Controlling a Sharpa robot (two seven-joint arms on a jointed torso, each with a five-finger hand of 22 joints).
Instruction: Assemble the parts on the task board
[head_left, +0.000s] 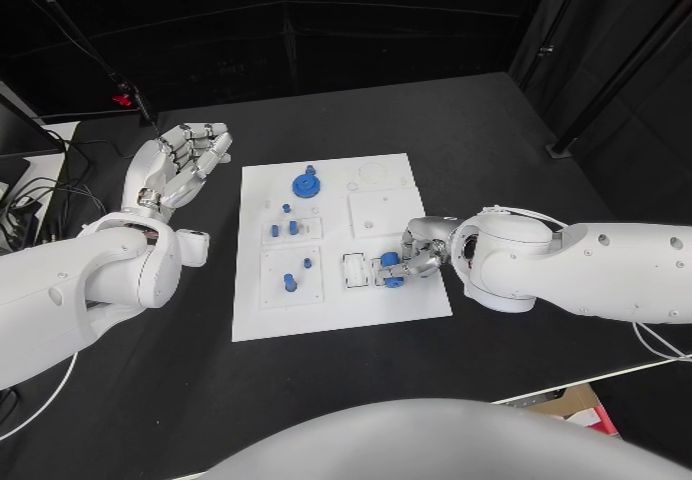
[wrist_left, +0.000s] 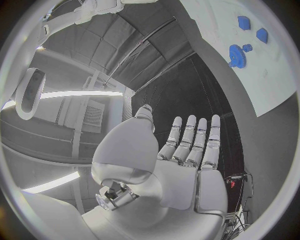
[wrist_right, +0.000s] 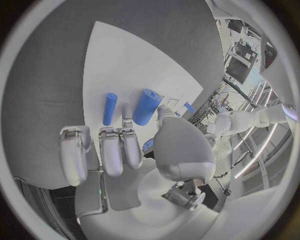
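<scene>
Two blue cylinders (wrist_right: 145, 106) lay on the white board (head_left: 397, 300) under the right robot hand (head_left: 418, 255), whose grasp I cannot tell; the left robot hand (head_left: 185, 160) hovered released over the desk (head_left: 505, 140).

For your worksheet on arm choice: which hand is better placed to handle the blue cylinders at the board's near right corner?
The right hand: its fingers rest by the blue cylinders on the task board. The left hand lies open, off the board.
</scene>
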